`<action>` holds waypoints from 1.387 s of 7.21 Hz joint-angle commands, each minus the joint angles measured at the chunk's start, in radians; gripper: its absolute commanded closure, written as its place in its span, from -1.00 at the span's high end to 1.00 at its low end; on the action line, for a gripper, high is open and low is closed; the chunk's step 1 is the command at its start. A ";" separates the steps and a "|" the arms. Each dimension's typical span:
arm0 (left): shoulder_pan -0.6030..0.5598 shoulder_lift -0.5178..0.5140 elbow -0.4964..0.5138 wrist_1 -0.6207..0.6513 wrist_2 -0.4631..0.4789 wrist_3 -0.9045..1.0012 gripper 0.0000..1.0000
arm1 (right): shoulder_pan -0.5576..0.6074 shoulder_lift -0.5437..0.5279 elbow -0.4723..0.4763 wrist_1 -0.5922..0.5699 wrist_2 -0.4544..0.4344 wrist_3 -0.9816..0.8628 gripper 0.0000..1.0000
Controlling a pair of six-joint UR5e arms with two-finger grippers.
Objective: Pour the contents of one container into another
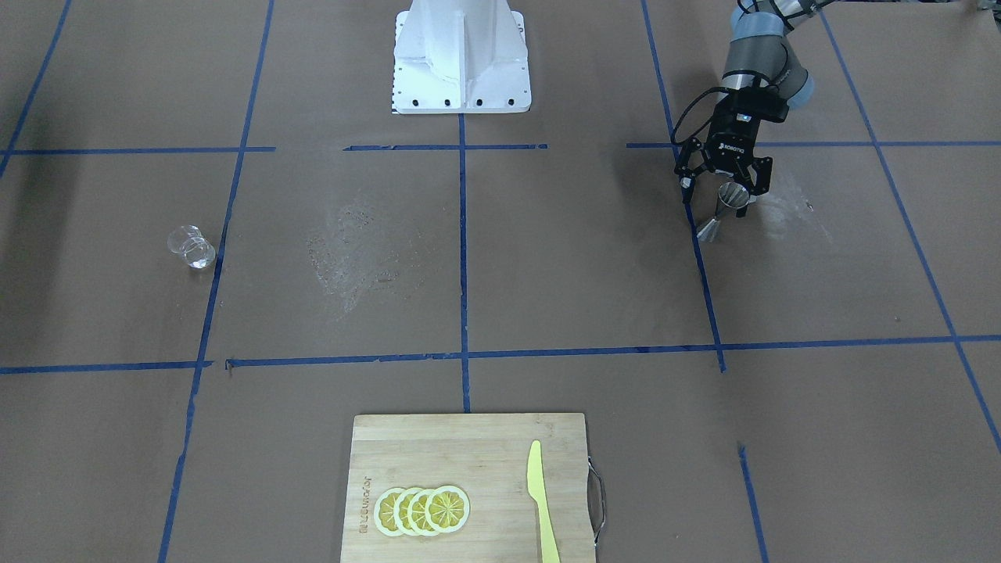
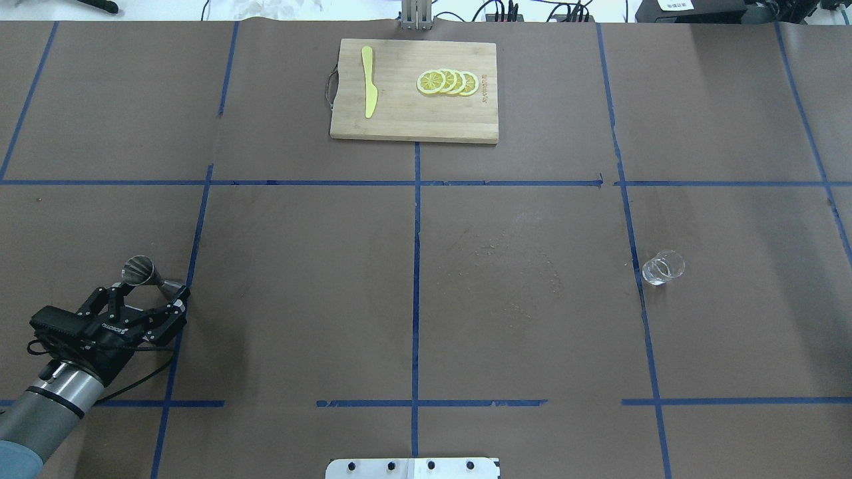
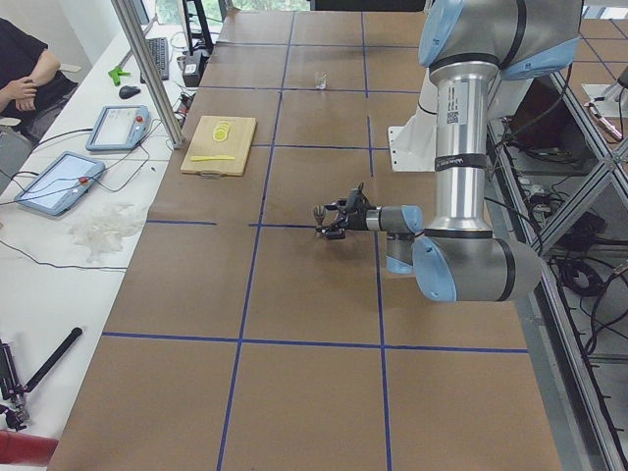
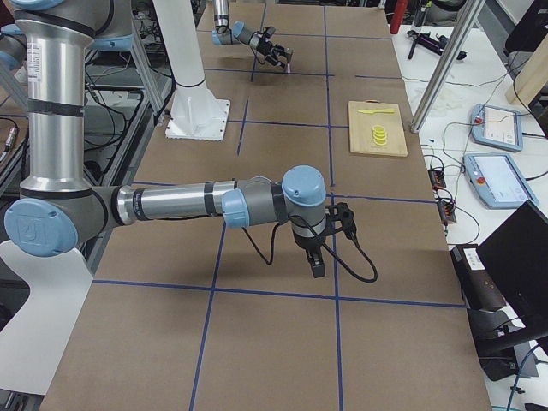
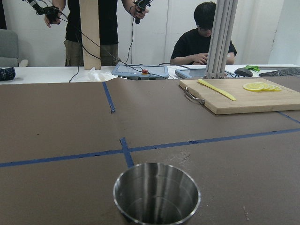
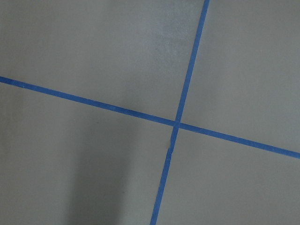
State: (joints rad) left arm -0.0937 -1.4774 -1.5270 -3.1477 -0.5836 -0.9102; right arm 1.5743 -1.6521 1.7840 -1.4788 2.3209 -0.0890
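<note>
The left hand (image 2: 152, 291) stood wide before the rigid, likely slippery jigger (image 2: 140, 270), probably best gripped at its narrow waist.

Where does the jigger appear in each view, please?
Front-facing: jigger, upper right.
Overhead: jigger, lower left.
Exterior left: jigger, centre, tiny.
Exterior right: too small to tell.
Left wrist: jigger, bottom centre.
Right wrist: not in it.
Landmark: cutting board, in all but right wrist.

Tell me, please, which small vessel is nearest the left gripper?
The steel jigger, right at the open left gripper; the glass cup stands far across the table.
</note>
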 commanded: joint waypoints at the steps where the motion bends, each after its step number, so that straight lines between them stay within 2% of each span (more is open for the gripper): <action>1: -0.001 -0.008 0.011 -0.002 -0.001 -0.001 0.89 | 0.000 0.000 0.003 0.000 0.000 0.000 1.00; 2: -0.001 -0.003 0.021 -0.046 -0.002 0.001 0.78 | 0.001 0.000 0.003 0.000 0.000 0.000 1.00; 3: -0.001 0.006 0.040 -0.092 -0.002 0.007 0.77 | 0.001 0.000 0.003 0.000 -0.002 0.000 1.00; 6: -0.001 0.011 0.041 -0.100 -0.002 0.010 0.78 | 0.000 0.000 0.005 0.000 0.000 0.000 1.00; 7: -0.001 0.011 0.042 -0.100 -0.002 0.010 0.72 | 0.000 0.002 0.003 0.000 0.000 0.000 1.00; 9: -0.001 0.011 0.044 -0.100 -0.002 0.011 0.38 | 0.000 0.002 0.003 0.000 0.000 0.000 1.00; 10: -0.001 0.009 0.044 -0.100 -0.002 0.013 0.27 | 0.000 0.003 0.003 0.000 0.000 0.000 1.00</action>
State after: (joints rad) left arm -0.0951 -1.4668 -1.4840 -3.2474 -0.5860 -0.8991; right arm 1.5739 -1.6502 1.7872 -1.4788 2.3209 -0.0890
